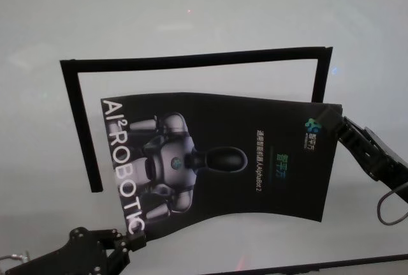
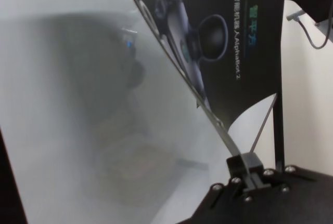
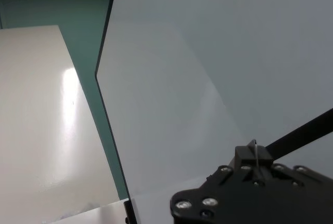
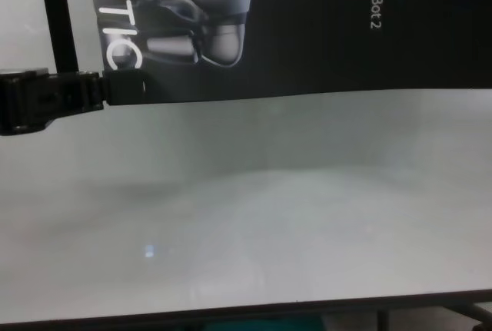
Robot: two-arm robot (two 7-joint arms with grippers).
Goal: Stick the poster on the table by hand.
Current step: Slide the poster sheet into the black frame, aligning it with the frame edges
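The black poster (image 1: 255,160) with the grey robot picture and white letters hangs bowed over the white table (image 1: 191,7). My left gripper (image 1: 136,242) is shut on its near left corner, by the "OTIC" letters. The left wrist view shows the sheet's edge pinched there (image 2: 248,174), and the chest view shows the same grip (image 4: 123,89) at the poster's lower left corner. My right gripper (image 1: 342,124) is shut on the far right corner. In the right wrist view a thin sheet edge sits between its fingers (image 3: 255,157).
Narrow black tape strips mark a frame on the table: a left strip (image 1: 80,122), a far strip (image 1: 204,58) and a short right strip (image 1: 322,74). The table's dark front edge (image 4: 231,312) runs close to me. A cable (image 1: 386,208) loops off the right arm.
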